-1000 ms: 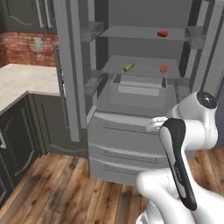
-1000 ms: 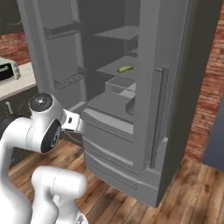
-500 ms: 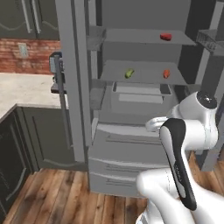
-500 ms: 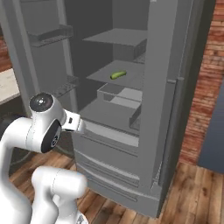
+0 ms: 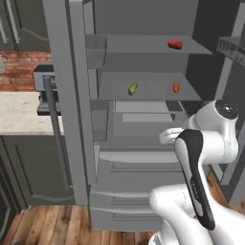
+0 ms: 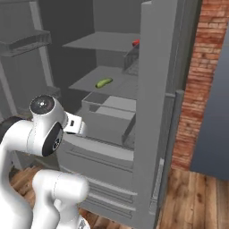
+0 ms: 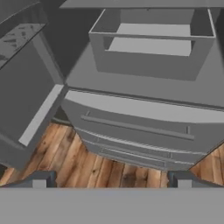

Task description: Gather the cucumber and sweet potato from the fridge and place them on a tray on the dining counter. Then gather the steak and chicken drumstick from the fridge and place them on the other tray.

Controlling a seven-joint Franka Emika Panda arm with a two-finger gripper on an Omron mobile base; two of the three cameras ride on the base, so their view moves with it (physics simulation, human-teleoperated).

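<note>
A robot gripper [image 7: 112, 178], fingers spread wide and empty, faces an open fridge [image 5: 143, 143] where a cucumber [image 5: 133, 88] rests on a shelf.

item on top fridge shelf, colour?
Red; the steak shows best in the left base view.

Open grey fridge [image 5: 143, 158] with pull-out drawers [image 7: 135, 127], brick wall [image 6: 201, 80], wooden floor [image 7: 87, 162], pale countertop [image 5: 19, 112]

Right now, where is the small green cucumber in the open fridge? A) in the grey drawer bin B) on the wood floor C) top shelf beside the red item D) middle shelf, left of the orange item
D: the small green cucumber lies on the middle shelf, left of the orange item; the red item sits a shelf higher.
</note>
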